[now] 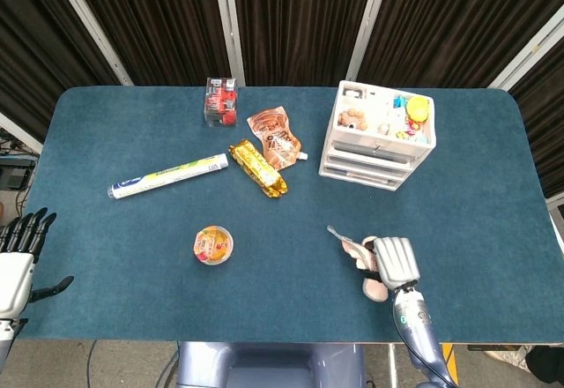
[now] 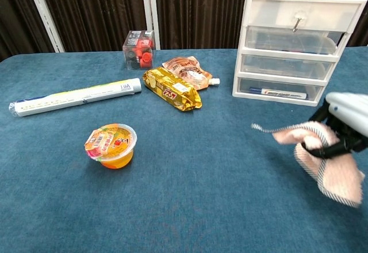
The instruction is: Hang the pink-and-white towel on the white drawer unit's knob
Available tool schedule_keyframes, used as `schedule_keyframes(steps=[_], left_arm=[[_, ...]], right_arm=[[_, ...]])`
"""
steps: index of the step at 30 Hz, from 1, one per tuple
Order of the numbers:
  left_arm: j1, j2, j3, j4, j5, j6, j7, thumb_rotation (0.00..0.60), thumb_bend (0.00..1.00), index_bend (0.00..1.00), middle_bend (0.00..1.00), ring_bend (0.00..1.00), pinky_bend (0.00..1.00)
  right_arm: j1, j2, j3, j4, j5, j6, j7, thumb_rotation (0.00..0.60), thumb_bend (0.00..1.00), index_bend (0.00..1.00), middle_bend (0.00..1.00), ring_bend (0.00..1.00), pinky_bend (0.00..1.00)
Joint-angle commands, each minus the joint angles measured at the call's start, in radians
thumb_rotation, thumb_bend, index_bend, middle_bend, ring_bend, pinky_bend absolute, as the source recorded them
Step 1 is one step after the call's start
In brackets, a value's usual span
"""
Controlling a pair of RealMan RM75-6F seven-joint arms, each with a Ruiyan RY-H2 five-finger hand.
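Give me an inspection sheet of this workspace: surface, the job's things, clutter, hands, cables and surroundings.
Surface: blue table, carpet-like top.
Job's things: pink-and-white towel bunched and lifted off the table; white drawer unit at the far right, knob on its top drawer bare.
Clutter: jelly cup, foil roll, gold snack pack, brown pouch, clear box of red and black bits, small toys atop the unit.
Hands: right hand grips the towel; left hand off the table's left edge, fingers apart, holding nothing.
Cables: one along the right arm, others below the table at the left.
Surroundings: dark curtains with pale poles behind.
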Motion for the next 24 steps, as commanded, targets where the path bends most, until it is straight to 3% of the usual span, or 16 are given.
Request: schedule_keyframes(steps=[1,7,15,19,24], left_arm=[[0.000,0.000,0.000,0.000,0.000,0.000,-0.001,0.600,0.00,0.00,0.00,0.00,0.00],[-0.002,0.002,-0.001,-0.003,-0.006,-0.006,-0.005,0.600,0.00,0.00,0.00,0.00,0.00],[-0.004,0.002,-0.002,-0.009,-0.011,-0.012,-0.004,0.600,0.00,0.00,0.00,0.00,0.00],[-0.003,0.002,-0.003,-0.012,-0.013,-0.011,-0.004,0.600,0.00,0.00,0.00,0.00,0.00],[-0.003,0.001,-0.006,-0.017,-0.020,-0.013,-0.005,0.600,0.00,0.00,0.00,0.00,0.00]], right_arm=[[0.010,0.032,0.039,-0.061,-0.031,0.035,0.022,0.600,0.39,0.84,1.00,0.98,0.95],[0.024,0.070,0.121,-0.130,-0.051,0.087,0.071,0.600,0.40,0.84,1.00,0.98,0.95],[0.049,0.093,0.208,-0.127,-0.023,0.125,0.090,0.600,0.40,0.84,1.00,0.98,0.95],[0.062,0.093,0.230,-0.084,-0.020,0.144,0.087,0.600,0.40,0.84,1.00,0.98,0.95],[0.073,0.084,0.217,0.024,-0.094,0.184,0.101,0.600,0.40,0.85,1.00,0.98,0.95]])
